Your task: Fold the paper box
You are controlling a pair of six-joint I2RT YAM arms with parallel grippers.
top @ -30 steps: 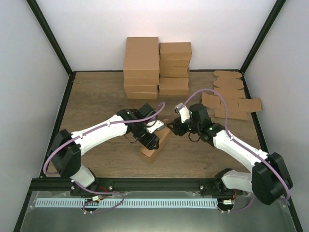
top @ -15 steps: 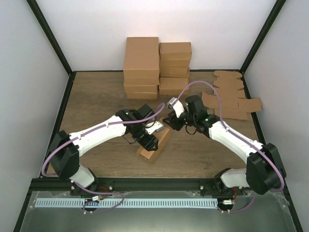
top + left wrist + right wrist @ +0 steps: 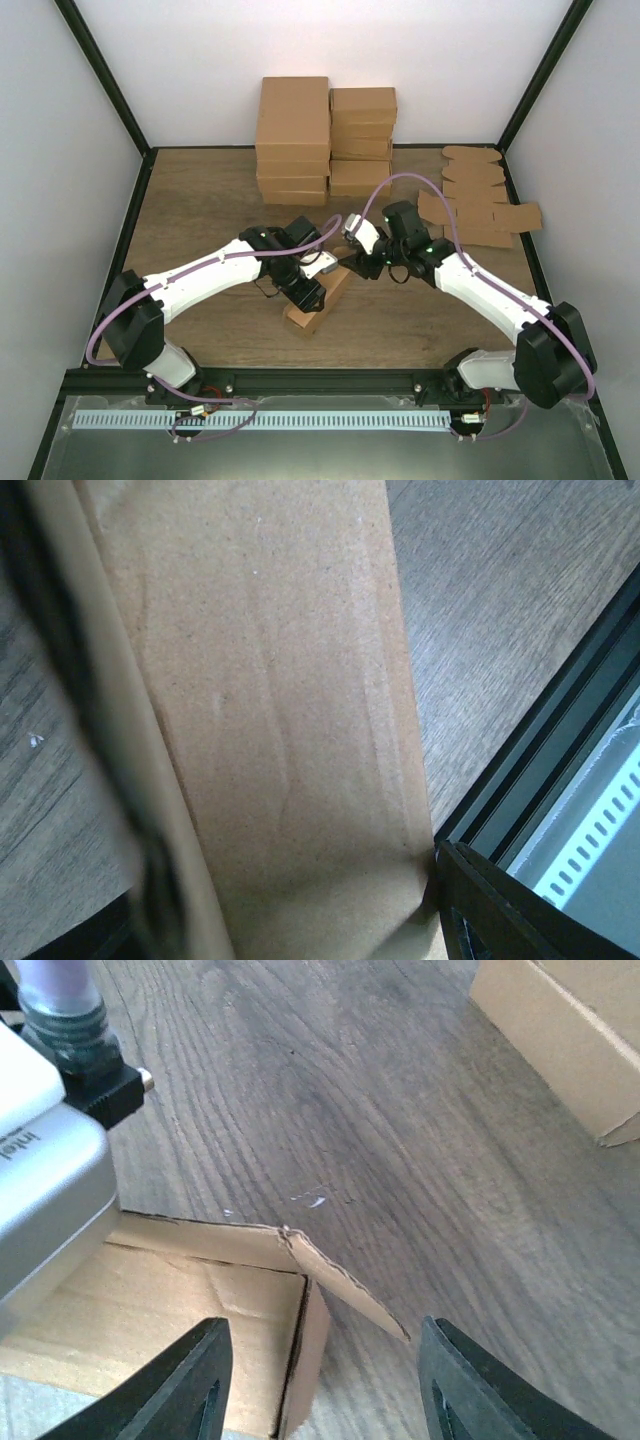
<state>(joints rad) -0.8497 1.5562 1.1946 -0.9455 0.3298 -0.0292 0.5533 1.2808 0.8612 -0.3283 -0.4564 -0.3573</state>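
Mid-desk, a bit toward the near edge: the paper box (image 3: 312,315), plain brown and part-folded. It lies diagonal, long axis running near-left to far-right.

My left hand (image 3: 308,290) is down on it, pinching across the narrow width. In the left wrist view one brown panel fills the middle of the frame. One dark blurred finger (image 3: 115,780) runs along a side wall, and the other finger (image 3: 480,900) touches the panel's opposite corner.

My right hand (image 3: 325,1345) hovers just over the box's far-right end, fingers spread and gripping nothing. Below it the right wrist view shows the open inside of the box with an end wall standing. A corner flap (image 3: 350,1295) sticks out loose over the desk (image 3: 400,1110), its edge rough.

Only readable text: "intel", sideways, on the silver camera housing (image 3: 40,1190) of my left wrist at that frame's left edge. A purple cable (image 3: 55,985) goes into a black connector on top of it.

Stack of ready-made cartons (image 3: 325,135) sits against the far edge, around the middle. One carton corner also shows at the top right of the right wrist view. Flat blanks (image 3: 480,200) lie by the far right corner. Both groups are well apart from the box.
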